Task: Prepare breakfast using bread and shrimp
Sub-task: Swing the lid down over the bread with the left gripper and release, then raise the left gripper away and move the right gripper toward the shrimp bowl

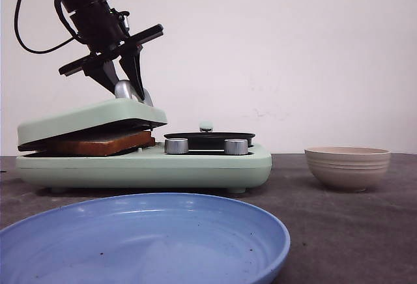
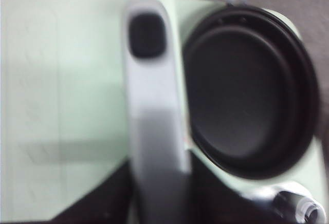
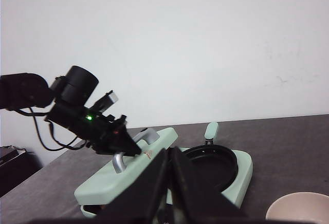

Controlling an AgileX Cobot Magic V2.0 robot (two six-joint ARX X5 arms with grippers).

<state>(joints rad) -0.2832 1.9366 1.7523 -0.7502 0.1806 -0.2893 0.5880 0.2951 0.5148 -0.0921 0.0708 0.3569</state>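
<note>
A slice of toasted bread (image 1: 104, 142) with a brown crust lies in the pale green breakfast maker (image 1: 195, 163), under its lid (image 1: 85, 118), which is tilted and almost down. My left gripper (image 1: 128, 90) is shut on the lid's silver handle (image 1: 125, 90). In the left wrist view the handle (image 2: 154, 116) runs between the dark fingers (image 2: 105, 198) of the left gripper (image 2: 159, 203). My right gripper (image 3: 169, 154) is shut and empty, held in the air to the right of the machine. No shrimp is in view.
A round black pan (image 1: 208, 137) with a green knob sits in the maker's right half; it also shows in the wrist views (image 2: 247, 95) (image 3: 213, 165). A beige bowl (image 1: 347, 167) stands at the right. A blue plate (image 1: 143, 245) lies at the front.
</note>
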